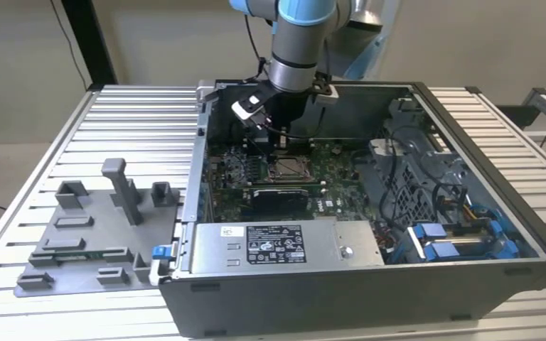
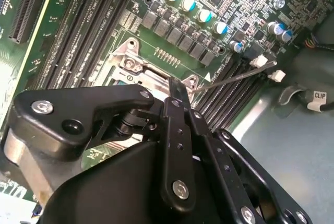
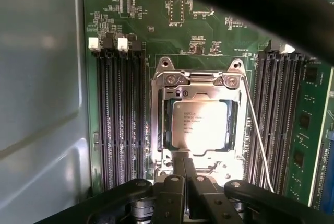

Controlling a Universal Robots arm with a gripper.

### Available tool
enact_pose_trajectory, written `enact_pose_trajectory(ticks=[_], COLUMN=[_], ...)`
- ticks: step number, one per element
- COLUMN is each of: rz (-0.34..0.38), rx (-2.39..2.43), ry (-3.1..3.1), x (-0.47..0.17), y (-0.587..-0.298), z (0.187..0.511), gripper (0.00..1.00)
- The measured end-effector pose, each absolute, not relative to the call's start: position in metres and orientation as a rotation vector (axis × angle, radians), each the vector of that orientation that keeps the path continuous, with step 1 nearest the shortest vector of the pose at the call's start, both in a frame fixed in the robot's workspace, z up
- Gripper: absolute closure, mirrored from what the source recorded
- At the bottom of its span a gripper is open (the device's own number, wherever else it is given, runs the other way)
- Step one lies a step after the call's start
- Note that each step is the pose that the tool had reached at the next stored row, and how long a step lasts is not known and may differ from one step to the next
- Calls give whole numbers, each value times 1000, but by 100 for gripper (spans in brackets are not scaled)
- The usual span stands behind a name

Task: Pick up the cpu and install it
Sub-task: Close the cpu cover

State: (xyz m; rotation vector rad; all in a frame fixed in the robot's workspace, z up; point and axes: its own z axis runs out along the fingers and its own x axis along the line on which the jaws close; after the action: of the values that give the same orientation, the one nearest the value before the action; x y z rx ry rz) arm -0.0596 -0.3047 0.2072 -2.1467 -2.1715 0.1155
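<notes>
Inside the open grey metal computer case, the small square silvery-topped cpu sits in the dark metal-framed socket. Black hand hangs just at 12 o'clock of it in the exterior view, closed narrow, holding nothing. Placement looks done; whether the thin wire lever is latched is unclear.

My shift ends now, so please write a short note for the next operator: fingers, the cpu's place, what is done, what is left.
The gripper: fingers shut, holding nothing, at the socket's edge.
The cpu: lies flat in the socket, with the metal frame around it.
Done: the cpu is in place.
Left: I cannot tell whether the wire lever is latched.
</notes>
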Motion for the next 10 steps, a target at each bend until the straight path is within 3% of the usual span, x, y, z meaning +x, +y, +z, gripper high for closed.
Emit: enact_pose_trajectory(ticks=[10], rz=[116], rx=[-2147], ry=[-2172], x=[-61], y=[-305], z=[201], gripper=[100])
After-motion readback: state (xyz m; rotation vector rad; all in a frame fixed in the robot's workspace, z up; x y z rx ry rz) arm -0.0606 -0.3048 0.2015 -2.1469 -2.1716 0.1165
